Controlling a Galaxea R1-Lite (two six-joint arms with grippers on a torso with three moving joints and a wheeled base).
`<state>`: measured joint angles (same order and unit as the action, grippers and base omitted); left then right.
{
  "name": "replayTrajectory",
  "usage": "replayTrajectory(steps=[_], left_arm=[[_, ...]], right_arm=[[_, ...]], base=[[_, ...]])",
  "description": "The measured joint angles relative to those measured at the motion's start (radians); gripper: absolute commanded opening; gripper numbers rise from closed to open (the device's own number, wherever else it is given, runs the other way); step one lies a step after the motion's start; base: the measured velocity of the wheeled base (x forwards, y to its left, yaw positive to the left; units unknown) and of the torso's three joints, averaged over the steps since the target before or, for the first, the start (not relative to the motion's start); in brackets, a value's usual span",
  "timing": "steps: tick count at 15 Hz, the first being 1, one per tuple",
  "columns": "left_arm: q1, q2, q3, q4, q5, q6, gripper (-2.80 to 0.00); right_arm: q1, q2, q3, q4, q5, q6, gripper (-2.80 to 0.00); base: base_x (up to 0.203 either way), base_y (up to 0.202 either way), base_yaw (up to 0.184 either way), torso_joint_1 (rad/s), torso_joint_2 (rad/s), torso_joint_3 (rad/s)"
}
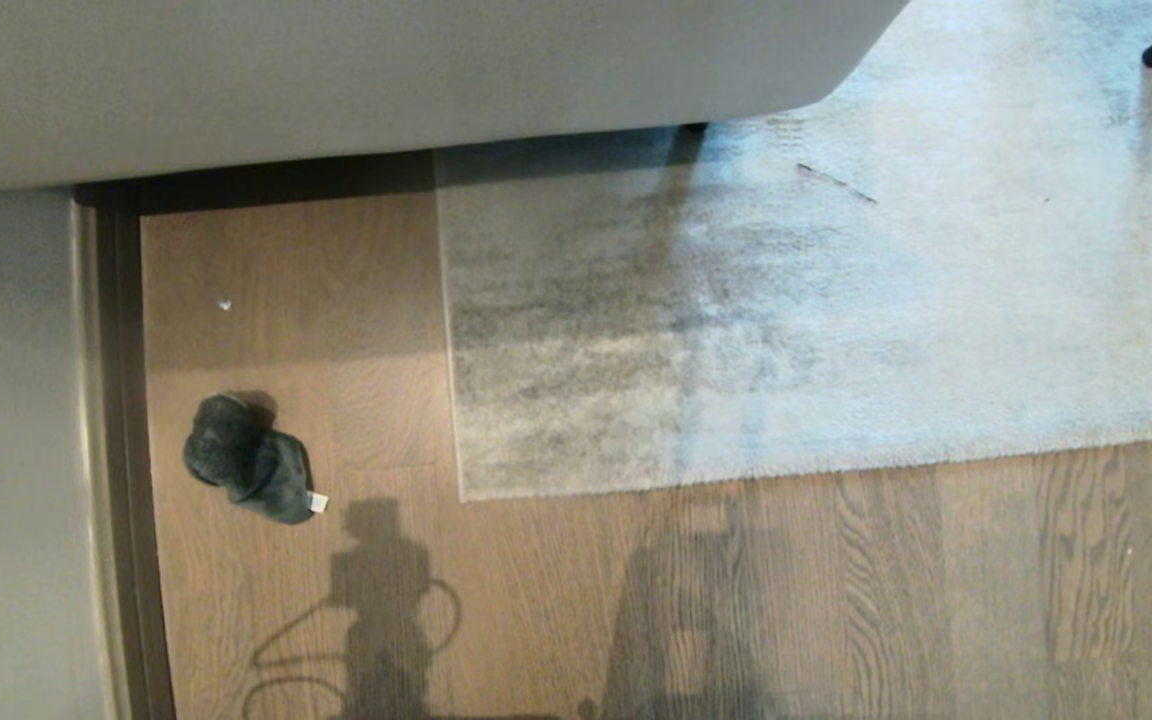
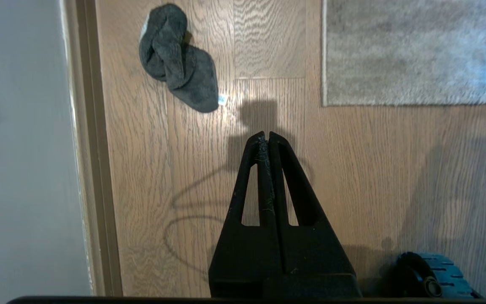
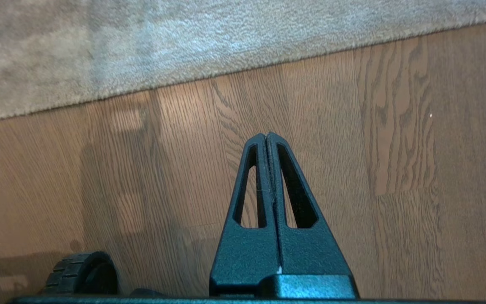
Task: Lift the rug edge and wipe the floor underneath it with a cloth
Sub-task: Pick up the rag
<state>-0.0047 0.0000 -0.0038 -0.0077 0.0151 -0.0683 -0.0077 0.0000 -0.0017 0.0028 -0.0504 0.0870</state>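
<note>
Floor (image 1: 836, 600): brown wood-grain planks, dark grain lines plain to see, bearing everything else in view. Shadows of the machine fall across the near boards.

Rug (image 1: 816, 320): large, grey, mottled darker toward its corner. It lies flat on the floor, edge down all along — no part raised. Its far portion runs under a pale sofa (image 1: 336, 80). Seen from the right wrist, the rug's near edge lies ahead of the right gripper's tips, apart from them, with bare planks between. Seen from the left wrist, the rug's corner lies ahead of the left gripper's tips and off to the side away from the wall.

Wall (image 1: 6, 450) with dark skirting (image 1: 126, 450): borders the floor on the robot's left.

Left gripper (image 2: 266, 136): jaws pressed together, nothing between them, hanging above bare floor.

Right gripper (image 3: 266, 136): jaws likewise together and empty, above bare floor short of the rug.

Base wheels: one shows behind each gripper — (image 2: 424, 276) and (image 3: 82, 272).

Cloth (image 1: 251, 472): small, dark grey-black, fuzzy, crumpled, with a small white tag at one end. It lies on the planks between skirting and rug, touching neither, ahead of the left gripper's tips on the wall side, well apart from them.
</note>
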Motion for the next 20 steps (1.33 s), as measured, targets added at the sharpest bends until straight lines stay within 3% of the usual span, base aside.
replayTrajectory(steps=[20], left_arm=[[0.000,0.000,-0.001,0.000,0.000,-0.008,-2.80]], right_arm=[[0.000,0.000,0.000,0.000,0.000,0.000,-2.80]], base=[[0.000,0.000,0.000,0.003,0.00,-0.181]])
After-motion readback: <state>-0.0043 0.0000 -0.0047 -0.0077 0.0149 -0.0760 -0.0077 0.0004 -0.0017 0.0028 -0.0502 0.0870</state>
